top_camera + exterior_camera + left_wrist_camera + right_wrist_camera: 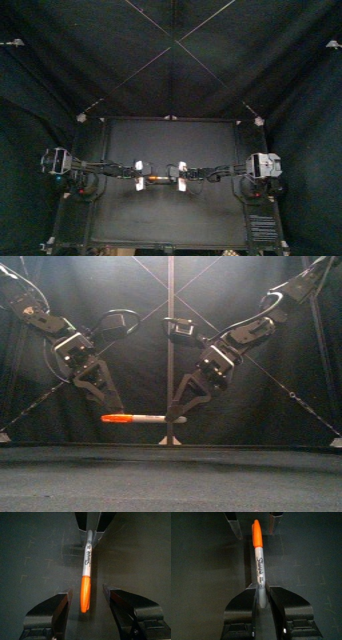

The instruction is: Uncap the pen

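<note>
Black table beneath both grippers. Left arm in from the left, right arm from the right, tips meeting over mid-table.

Right gripper clamped shut on the grey barrel end of the Sharpie pen. Pen level and off the table, running from the right gripper's jaws straight across to the left gripper. Left gripper's jaws spread, one on each side of the orange cap, with a gap on both sides and no contact. Cap seated on the barrel.

Front view alone gives the pen's height, clear of the tabletop. Top view only a short pale-and-orange streak between the two cross-plates. Left wrist view shows the gaps beside the cap and the black print on the barrel. Right wrist view shows jaws tight against the barrel, cap far out by the left gripper.
</note>
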Available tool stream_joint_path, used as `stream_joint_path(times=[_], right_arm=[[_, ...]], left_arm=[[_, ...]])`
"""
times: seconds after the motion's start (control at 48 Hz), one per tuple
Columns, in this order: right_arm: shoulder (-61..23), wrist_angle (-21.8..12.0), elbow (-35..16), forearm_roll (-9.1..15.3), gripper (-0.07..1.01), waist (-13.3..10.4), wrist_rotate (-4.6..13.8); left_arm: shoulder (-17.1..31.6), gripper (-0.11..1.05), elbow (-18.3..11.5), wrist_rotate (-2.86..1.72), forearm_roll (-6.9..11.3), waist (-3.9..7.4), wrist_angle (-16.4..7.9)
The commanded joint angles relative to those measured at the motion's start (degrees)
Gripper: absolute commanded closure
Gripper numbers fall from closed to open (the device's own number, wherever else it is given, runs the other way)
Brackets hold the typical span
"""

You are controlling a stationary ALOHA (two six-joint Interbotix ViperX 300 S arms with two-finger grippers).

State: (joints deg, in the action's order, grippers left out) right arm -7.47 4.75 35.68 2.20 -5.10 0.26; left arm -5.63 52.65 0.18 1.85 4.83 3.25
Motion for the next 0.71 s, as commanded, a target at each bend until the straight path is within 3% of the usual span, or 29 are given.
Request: stream_joint_path(times=[0.021, 0.104, 0.375, 0.583, 0.708], right_arm=[[2.1, 0.2, -0.9, 0.0, 0.38, 0.0, -0.09], [2.1, 0.3, -0.9, 0.0, 0.38, 0.1, -0.09], [2.7, 0.2, -0.4, 0.0, 0.38, 0.0, -0.09], [6.9, 0.3, 4.5, -0.4, 0.38, -0.4, 0.26], [10.5, 0.5, 9.7, -1.1, 0.38, -2.0, 0.26]], left_arm=[[0.4, 0.10, -1.5, 0.00, -0.26, 0.44, 0.1], [0.7, 0.17, -1.8, 0.09, -0.44, 0.44, 0.1], [0.4, 0.52, -1.6, 0.09, -1.67, 0.97, 0.0], [-1.5, 0.53, 0.6, 0.00, -3.08, 1.76, -0.7], [-4.7, 0.53, 3.7, 0.00, -4.31, 2.20, -0.9]])
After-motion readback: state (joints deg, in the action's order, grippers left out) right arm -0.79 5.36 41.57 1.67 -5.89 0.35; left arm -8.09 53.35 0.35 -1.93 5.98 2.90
